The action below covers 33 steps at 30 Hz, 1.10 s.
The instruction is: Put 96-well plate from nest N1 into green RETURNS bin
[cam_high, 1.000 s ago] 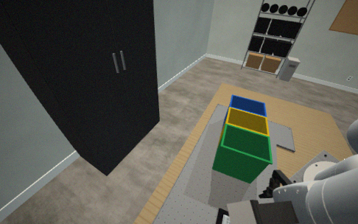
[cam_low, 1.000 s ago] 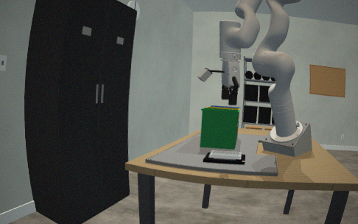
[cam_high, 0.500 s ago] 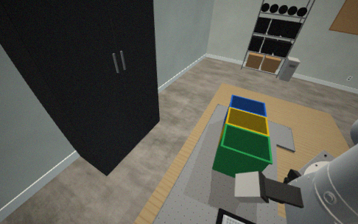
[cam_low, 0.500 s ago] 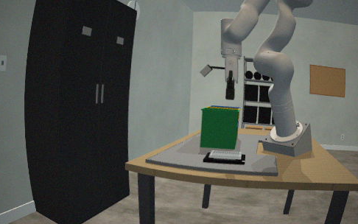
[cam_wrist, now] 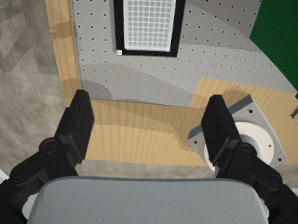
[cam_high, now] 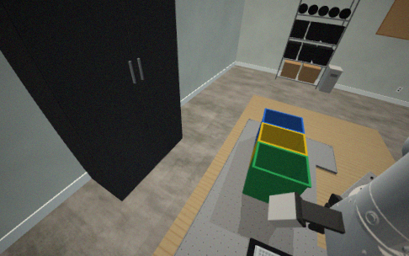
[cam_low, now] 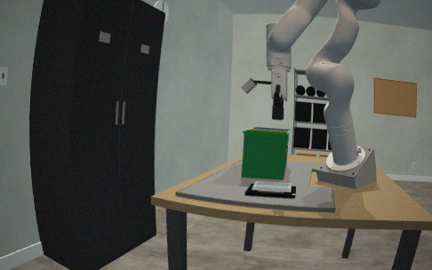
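Note:
The white 96-well plate (cam_wrist: 152, 14) lies in its black nest (cam_wrist: 150, 52) on the grey mat, also in the exterior view (cam_low: 272, 186), just in front of the green bin (cam_low: 265, 154). The green bin (cam_high: 281, 171) stands nearest the arm in a row with the yellow bin (cam_high: 283, 137) and the blue bin (cam_high: 284, 120). My gripper (cam_wrist: 149, 106) is open and empty, high above the table and pointing down, also in the exterior view (cam_low: 277, 111), above the green bin's near side. The signs on the bins are not readable.
The arm's base (cam_low: 347, 170) stands on the wooden table to the right of the mat. A tall black cabinet (cam_low: 93, 129) stands left of the table. A shelf unit (cam_high: 318, 40) is against the far wall.

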Tool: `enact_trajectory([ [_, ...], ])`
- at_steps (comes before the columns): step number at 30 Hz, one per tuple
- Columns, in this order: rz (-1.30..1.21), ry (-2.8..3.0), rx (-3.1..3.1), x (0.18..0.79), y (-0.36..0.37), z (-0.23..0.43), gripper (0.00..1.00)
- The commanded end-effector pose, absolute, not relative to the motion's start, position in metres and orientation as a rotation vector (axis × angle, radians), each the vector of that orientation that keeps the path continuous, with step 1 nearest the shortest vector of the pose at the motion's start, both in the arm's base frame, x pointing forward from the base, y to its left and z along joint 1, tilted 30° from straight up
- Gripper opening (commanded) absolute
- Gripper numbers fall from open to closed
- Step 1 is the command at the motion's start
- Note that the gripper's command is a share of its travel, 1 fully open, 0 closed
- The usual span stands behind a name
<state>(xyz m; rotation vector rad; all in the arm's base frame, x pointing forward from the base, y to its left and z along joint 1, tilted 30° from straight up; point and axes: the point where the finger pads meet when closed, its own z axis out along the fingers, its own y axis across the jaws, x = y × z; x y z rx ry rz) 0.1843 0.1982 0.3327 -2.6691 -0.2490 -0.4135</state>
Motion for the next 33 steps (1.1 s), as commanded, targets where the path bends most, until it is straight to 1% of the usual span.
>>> enact_trajectory([
  [1, -0.413, -0.249, -2.667, 0.186, 0.201, 0.328, 1.0],
  [33, -0.413, -0.249, -2.668, 0.198, 0.222, 0.287, 1.0],
])
